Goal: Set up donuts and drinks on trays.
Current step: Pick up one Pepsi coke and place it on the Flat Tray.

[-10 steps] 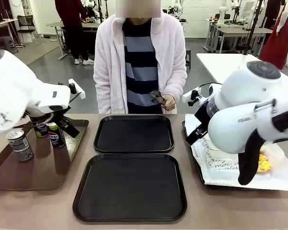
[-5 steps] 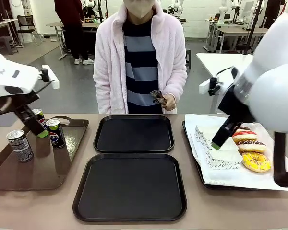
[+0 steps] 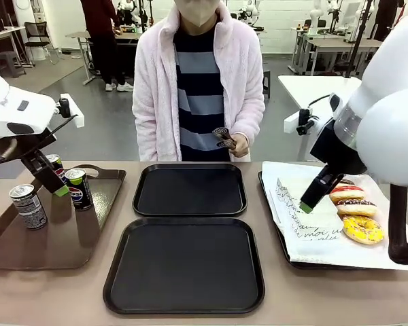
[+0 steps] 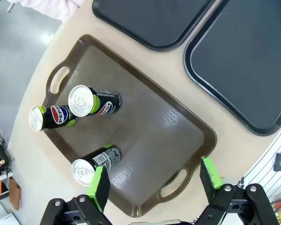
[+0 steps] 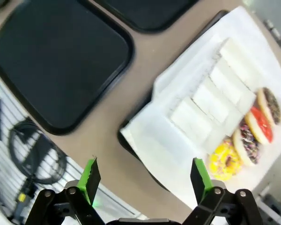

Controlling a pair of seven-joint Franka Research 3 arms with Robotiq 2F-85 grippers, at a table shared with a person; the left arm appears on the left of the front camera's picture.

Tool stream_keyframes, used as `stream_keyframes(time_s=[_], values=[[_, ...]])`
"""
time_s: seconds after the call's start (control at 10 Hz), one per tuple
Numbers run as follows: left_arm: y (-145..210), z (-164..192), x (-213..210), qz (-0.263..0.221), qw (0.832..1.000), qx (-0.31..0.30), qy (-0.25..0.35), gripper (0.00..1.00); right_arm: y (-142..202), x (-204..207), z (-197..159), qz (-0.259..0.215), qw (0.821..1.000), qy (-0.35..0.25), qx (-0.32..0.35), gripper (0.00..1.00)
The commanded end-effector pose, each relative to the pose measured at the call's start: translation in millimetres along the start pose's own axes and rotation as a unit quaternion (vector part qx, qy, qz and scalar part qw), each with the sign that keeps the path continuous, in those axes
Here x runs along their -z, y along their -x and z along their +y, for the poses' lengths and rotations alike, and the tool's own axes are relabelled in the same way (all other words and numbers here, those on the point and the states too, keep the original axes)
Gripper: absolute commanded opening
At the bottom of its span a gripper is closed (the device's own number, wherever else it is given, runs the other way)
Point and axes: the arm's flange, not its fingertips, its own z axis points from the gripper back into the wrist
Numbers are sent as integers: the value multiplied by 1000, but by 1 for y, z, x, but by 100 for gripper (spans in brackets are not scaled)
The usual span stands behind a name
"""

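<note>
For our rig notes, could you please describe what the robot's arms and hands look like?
Both arms, left arm and right arm, are glossy white with rounded joints. A thick black cable runs along the right arm. The left hand and right hand are black, each with two fingers tipped by bright green pads.

We are seeing the near tray [image 3: 183, 268] lying before the far tray [image 3: 190, 191], cans [image 3: 77, 189] standing left, seemingly four donuts [image 3: 357, 216] lying right.

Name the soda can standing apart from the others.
The dark slim can at the near-left of the glossy brown tray; the other two stand together farther back.
</note>
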Motion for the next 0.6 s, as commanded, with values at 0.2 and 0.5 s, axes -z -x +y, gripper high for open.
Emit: stream_keyframes(time_s=[0.2, 0.5], values=[[42, 55, -8, -132, 951, -154, 233, 100, 59, -5, -109, -170, 902, -298, 261, 100], [96, 114, 5, -232, 845, -240, 417, 100, 134, 10, -192, -228, 797, -404, 386, 100]])
